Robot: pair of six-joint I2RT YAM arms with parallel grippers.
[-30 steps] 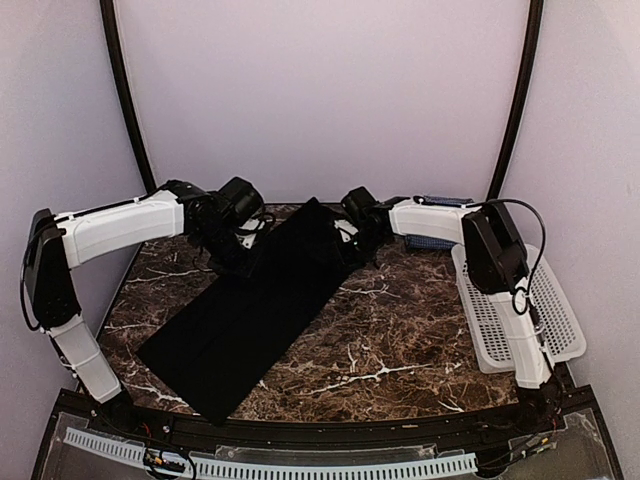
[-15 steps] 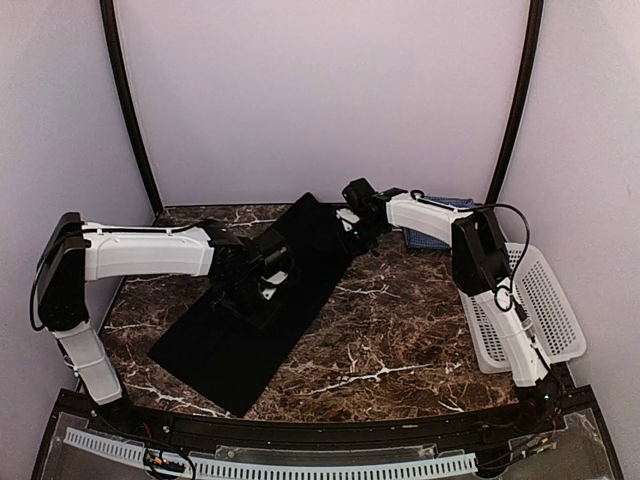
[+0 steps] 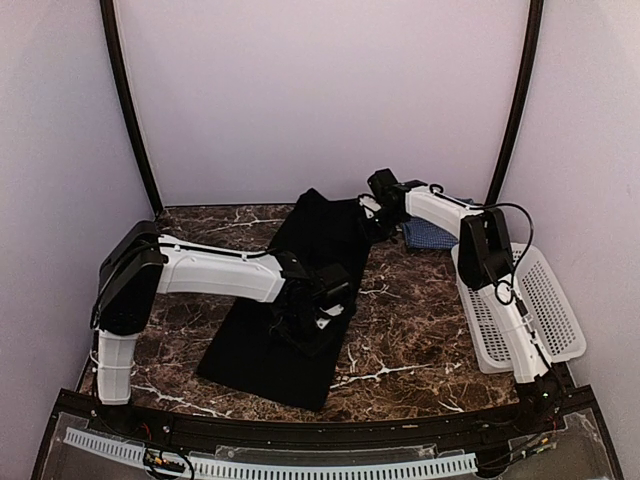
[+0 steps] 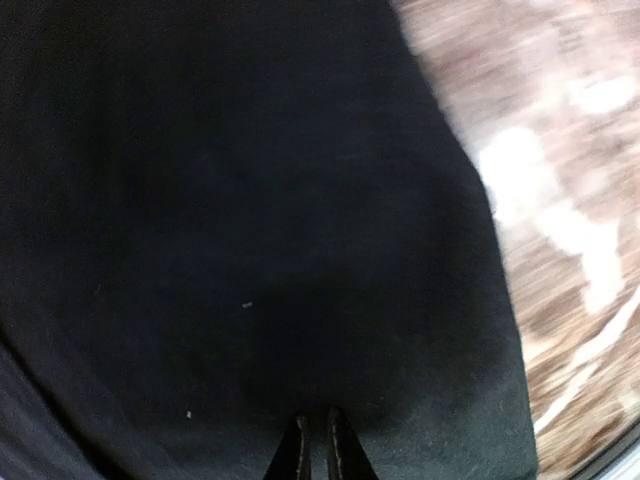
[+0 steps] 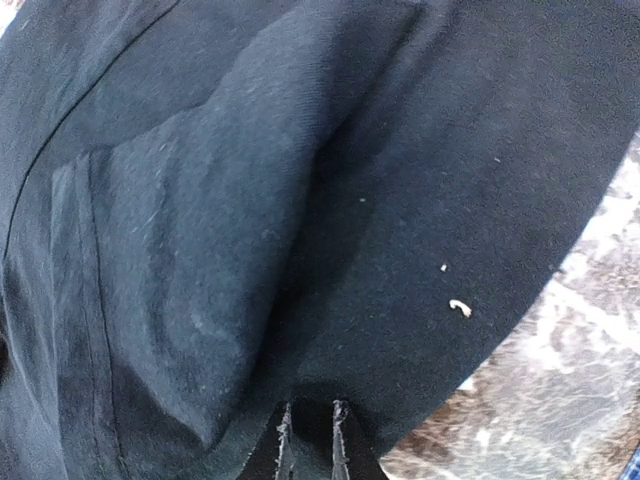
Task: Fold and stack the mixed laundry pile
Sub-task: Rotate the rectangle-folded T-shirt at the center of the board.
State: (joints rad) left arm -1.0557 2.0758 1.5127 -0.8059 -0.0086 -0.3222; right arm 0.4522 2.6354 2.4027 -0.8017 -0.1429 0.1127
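I see the brown marbled counter (image 3: 410, 340) carrying everything. The black garment (image 3: 322, 238) lies across it as a long strip, running from the back middle down toward the near edge. A white basket (image 3: 548, 300) sits at the counter's right edge. The checked shirt (image 3: 430, 236) is a small blue bundle at the back right, just beside the basket and the right arm. My left claw (image 4: 315, 432) is narrow, pressing on the black cloth midway along the strip. My right claw (image 5: 310, 415) is also narrow, resting on the cloth near the garment's far end.
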